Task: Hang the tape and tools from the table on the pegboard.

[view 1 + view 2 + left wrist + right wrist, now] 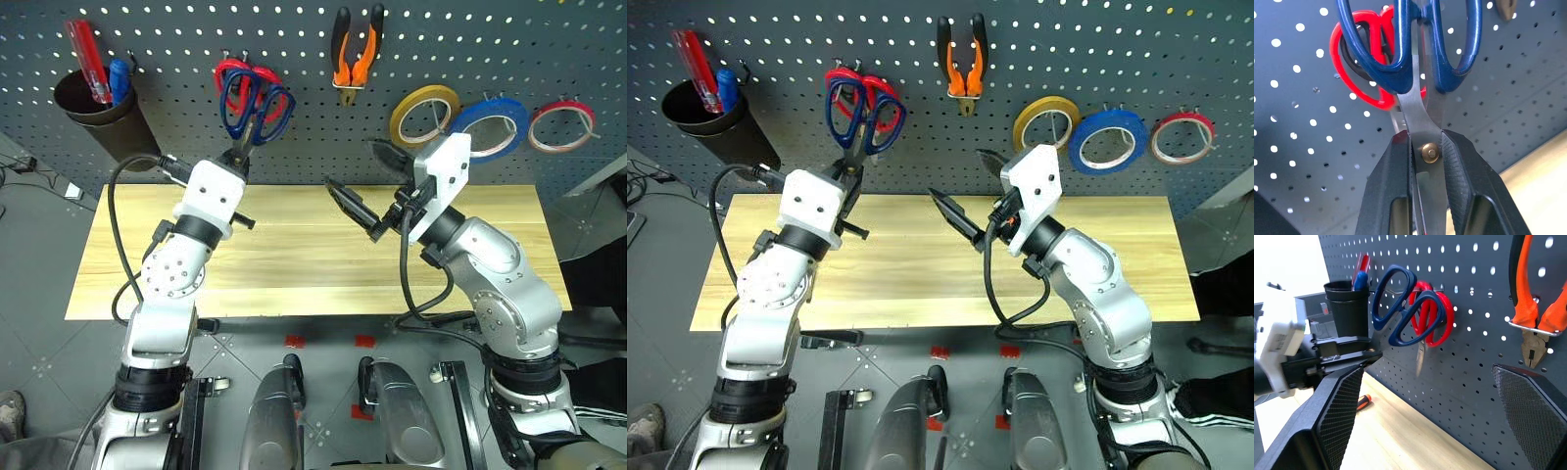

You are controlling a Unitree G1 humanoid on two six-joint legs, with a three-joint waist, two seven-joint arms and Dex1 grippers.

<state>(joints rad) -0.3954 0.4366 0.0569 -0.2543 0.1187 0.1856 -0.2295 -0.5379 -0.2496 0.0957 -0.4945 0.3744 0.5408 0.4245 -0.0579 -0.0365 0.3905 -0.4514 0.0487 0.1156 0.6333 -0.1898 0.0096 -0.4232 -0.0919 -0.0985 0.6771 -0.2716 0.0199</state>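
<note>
Blue-looped scissors at the hook

While the left pincer (1427, 161) clamps shut on the blades of the blue-looped scissors (253, 106), their loops sit against the pegboard (294, 39) beside the red-looped scissors (235, 70). Hanging them is the step in hand; next, a loop must catch the hook. Right pincer (377, 191) gapes empty above the counter (294, 264)

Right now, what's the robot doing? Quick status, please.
Left gripper shut on blue scissors, handles up at pegboard hook. Right gripper open, holding nothing. Red scissors already crowd that hook.
</note>
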